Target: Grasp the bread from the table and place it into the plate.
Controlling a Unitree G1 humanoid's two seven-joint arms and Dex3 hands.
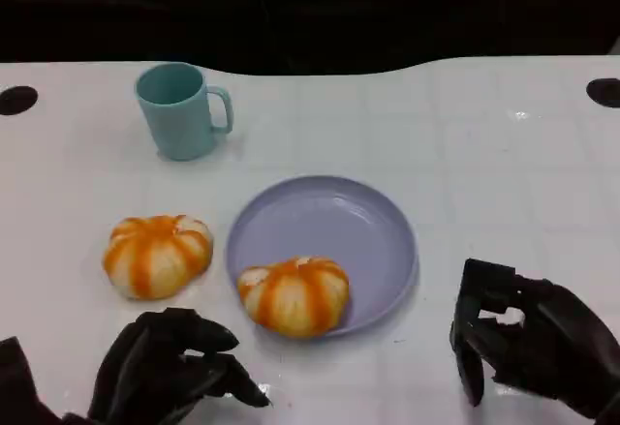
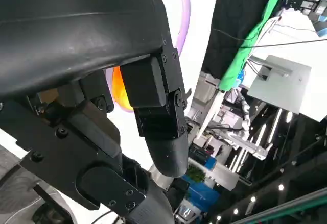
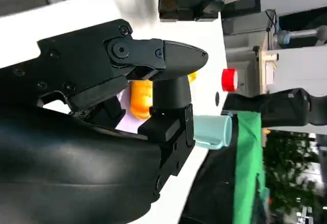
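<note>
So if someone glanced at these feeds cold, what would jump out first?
Probably the two orange-and-white striped bread rolls: one bread sits on the near rim of the lavender plate, the other bread lies on the table left of it. Next, the black left hand and right hand hovering near the front edge, holding nothing.

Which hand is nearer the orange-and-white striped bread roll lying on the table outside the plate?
Left. The left hand sits just in front of the orange-and-white striped bread roll, not touching; the right hand is across the lilac round plate.
</note>
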